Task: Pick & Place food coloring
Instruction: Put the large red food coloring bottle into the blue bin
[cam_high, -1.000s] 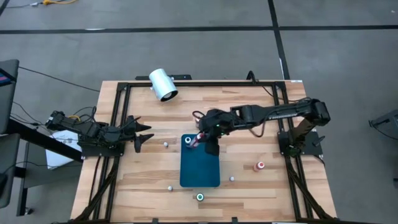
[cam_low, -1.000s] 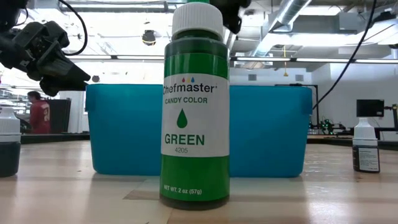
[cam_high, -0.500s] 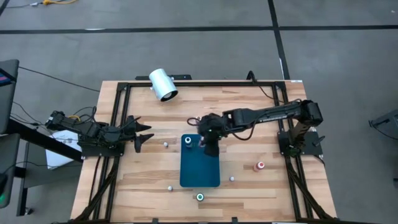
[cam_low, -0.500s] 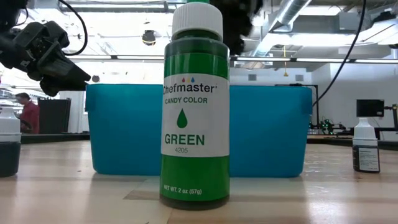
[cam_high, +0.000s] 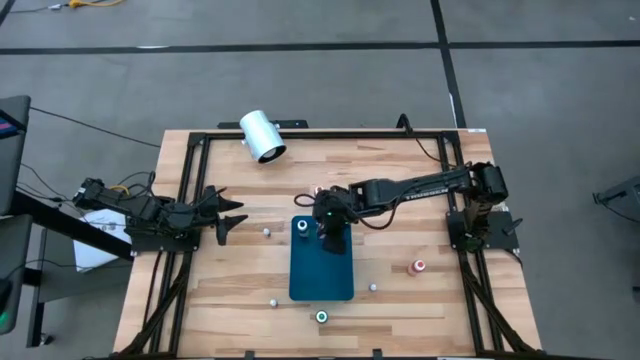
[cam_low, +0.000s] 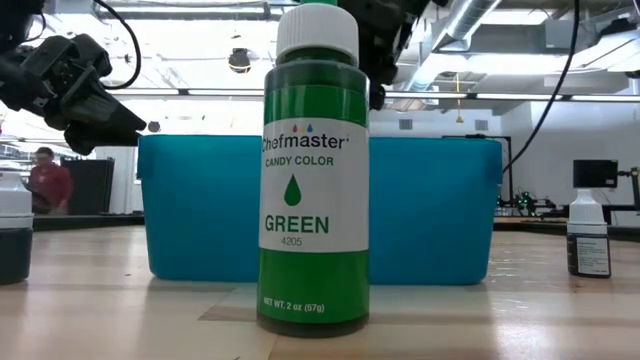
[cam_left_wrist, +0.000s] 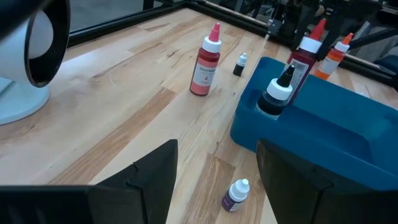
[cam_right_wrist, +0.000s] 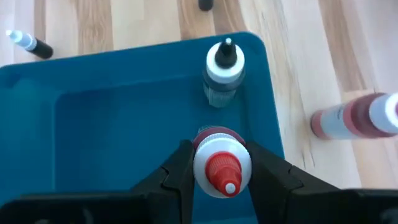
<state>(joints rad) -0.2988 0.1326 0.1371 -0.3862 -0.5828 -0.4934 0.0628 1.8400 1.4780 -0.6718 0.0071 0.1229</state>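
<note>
One bottle (cam_right_wrist: 224, 65) binned (cam_right_wrist: 124, 112), second (cam_right_wrist: 222, 165) gripped in right fingers (cam_right_wrist: 186, 163) above it, several left on desk (cam_high: 230, 270); left fingers (cam_left_wrist: 155, 174) wide.

Grey concrete floor (cam_high: 300, 90) crossed by dark seam lines around the wooden tabletop (cam_high: 250, 190). Across the room: white ceiling with exposed ducts and pipes (cam_low: 480, 30), bright overhead light, pale wall (cam_low: 560, 130). A person (cam_low: 48, 185) in red stands far off.

Right gripper (cam_right_wrist: 217, 177) over bin (cam_right_wrist: 124, 124), bottle (cam_right_wrist: 221, 165) between its jaws; second bottle (cam_right_wrist: 224, 71) in bin just ahead.
</note>
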